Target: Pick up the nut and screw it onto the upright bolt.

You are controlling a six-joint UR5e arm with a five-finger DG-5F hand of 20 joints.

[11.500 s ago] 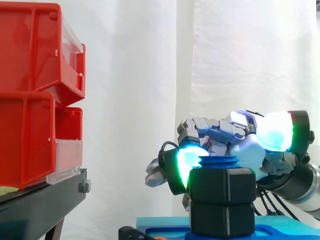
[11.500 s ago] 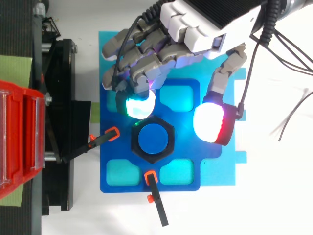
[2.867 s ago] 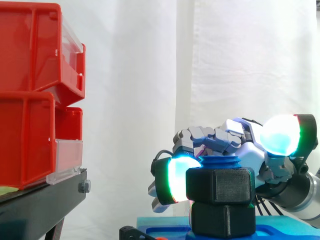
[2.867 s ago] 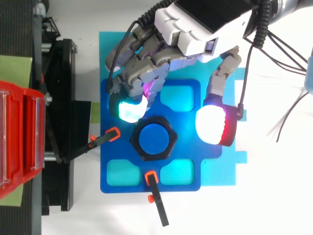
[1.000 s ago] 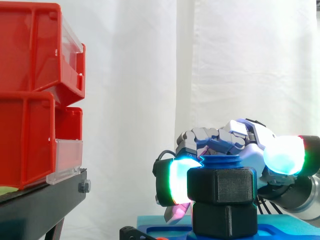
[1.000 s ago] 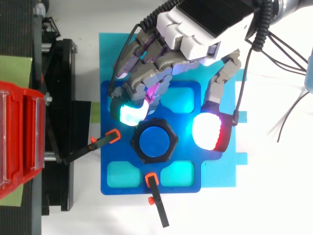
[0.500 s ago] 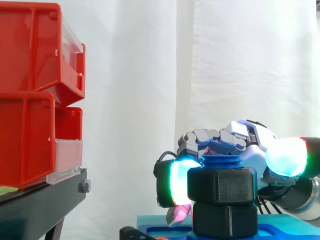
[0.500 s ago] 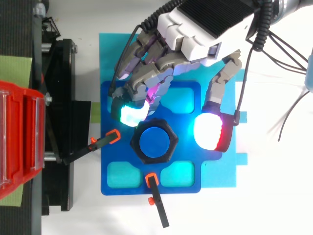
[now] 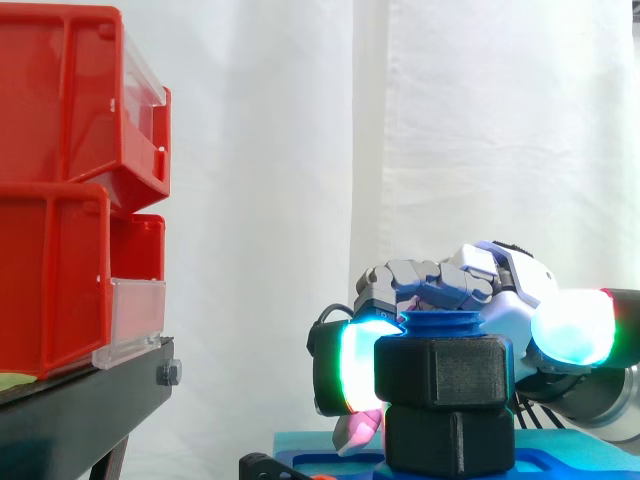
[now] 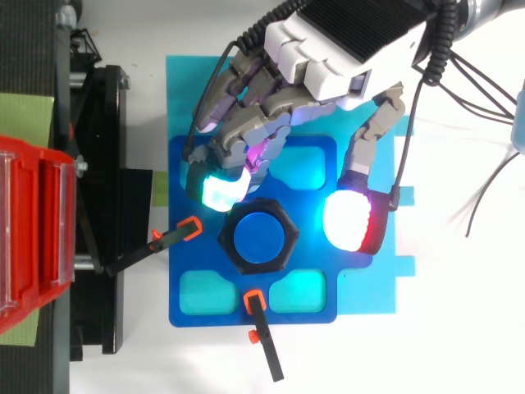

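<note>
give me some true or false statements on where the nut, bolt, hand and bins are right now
1. The black nut sits around the blue bolt. True.
2. The red bins stand at the right of the side view. False: they are at its left, on the black stand.
3. The hand comes in from the upper right of the top view. True.
4. The bolt's top is sunk below the nut. False: its blue thread pokes up above the nut.
5. The bolt stands on a blue plate. True.
</note>
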